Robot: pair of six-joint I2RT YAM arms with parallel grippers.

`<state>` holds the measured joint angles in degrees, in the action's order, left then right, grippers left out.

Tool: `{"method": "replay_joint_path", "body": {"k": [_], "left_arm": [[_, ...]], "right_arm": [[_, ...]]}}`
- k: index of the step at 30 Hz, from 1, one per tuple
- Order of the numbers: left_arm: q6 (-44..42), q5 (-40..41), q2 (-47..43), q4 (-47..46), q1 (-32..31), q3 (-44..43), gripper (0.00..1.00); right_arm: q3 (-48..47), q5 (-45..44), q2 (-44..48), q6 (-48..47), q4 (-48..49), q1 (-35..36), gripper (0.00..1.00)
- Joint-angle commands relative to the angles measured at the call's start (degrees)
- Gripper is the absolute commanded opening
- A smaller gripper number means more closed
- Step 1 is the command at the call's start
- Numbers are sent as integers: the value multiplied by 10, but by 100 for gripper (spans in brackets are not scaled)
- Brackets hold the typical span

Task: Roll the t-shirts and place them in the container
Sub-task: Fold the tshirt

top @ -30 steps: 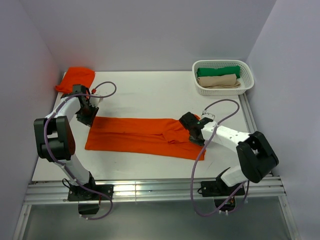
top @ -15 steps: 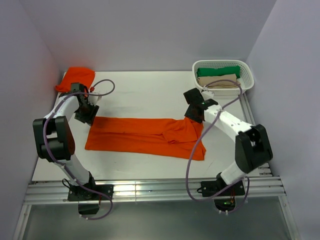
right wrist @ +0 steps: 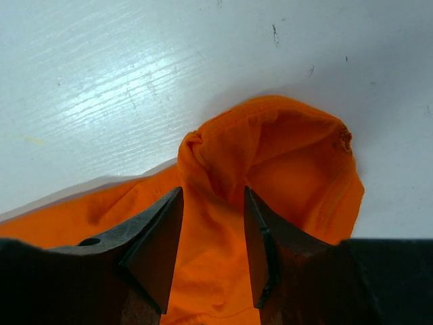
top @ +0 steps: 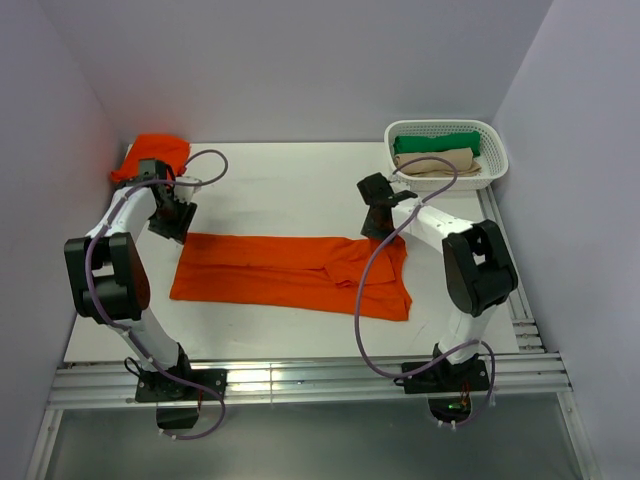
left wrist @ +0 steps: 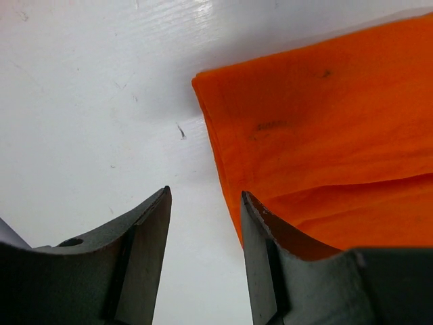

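Observation:
A bright orange t-shirt (top: 290, 272), folded into a long strip, lies flat across the middle of the table. My left gripper (top: 173, 224) hovers at its far left corner. It is open (left wrist: 205, 202), with bare table between the fingers and the right finger over the cloth's edge (left wrist: 318, 142). My right gripper (top: 379, 226) is over the strip's far right end. It is also open (right wrist: 213, 198), and a raised fold of the orange cloth (right wrist: 284, 152) runs under the gap without being pinched. A second orange t-shirt (top: 152, 156) lies bunched in the back left corner.
A white mesh basket (top: 496, 168) at the back right holds a green cloth (top: 436, 142) and a beige cloth (top: 438, 162). Walls close in the left, back and right sides. Purple cables loop from both arms over the table.
The right arm swung from the shirt's right middle back to its far right edge, and its jaws widened. The left gripper drew slightly back off the shirt's corner and opened.

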<state>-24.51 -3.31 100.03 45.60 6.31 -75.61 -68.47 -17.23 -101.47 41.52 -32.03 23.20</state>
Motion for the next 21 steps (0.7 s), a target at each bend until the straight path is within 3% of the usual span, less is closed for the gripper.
{"method": "replay_joint_path", "body": {"k": [1, 4, 8, 12, 17, 21], "left_arm": [[7, -36, 7, 4, 3, -22, 51], [14, -60, 11, -7, 3, -25, 50], [28, -77, 31, -24, 2, -32, 50], [43, -72, 58, -39, 3, -42, 48], [60, -67, 82, -64, 2, -46, 45], [72, -50, 102, -78, 3, -55, 32]], "right_arm": [[-10, 2, -6, -9, 18, -3, 47], [-4, -4, -2, -8, 20, -3, 40], [12, -6, 10, -6, 25, -7, 22], [39, -7, 34, 1, 38, -15, 11], [91, 4, 80, 13, 57, -32, 6], [121, 4, 111, 23, 70, -40, 6]]}}
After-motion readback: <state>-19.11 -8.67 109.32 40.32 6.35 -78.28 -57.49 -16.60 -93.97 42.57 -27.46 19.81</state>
